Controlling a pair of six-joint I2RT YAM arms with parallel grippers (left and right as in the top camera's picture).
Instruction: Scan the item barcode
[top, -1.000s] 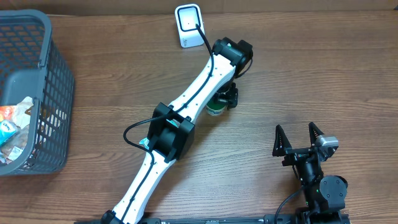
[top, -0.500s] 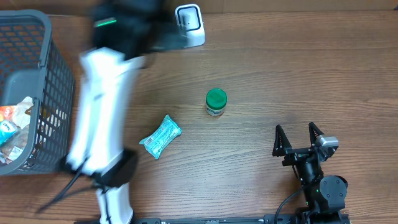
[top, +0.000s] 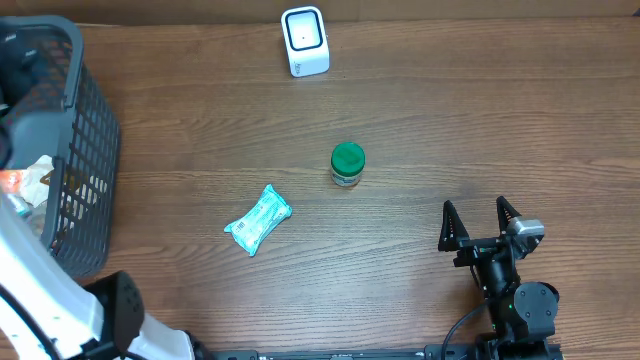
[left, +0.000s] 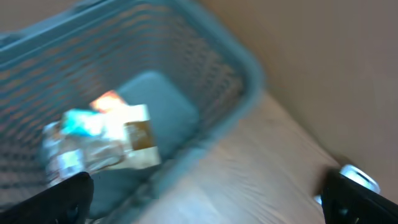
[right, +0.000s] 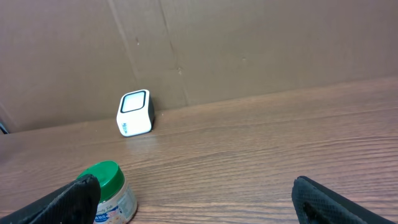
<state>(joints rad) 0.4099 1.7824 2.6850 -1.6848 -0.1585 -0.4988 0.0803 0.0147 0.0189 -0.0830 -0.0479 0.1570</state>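
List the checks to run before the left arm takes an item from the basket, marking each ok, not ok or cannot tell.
1. Left tool open, holding nothing: ok.
2. Left tool above the basket: ok, its camera looks into it.
3. Items there to grasp: ok, several lie inside.
4. Barcode side of an item found: cannot tell, the wrist view is blurred.
5. Scanner unblocked: ok, the jar and packet lie apart from it.
6. Right tool out of the way: ok, open at the table's near right.
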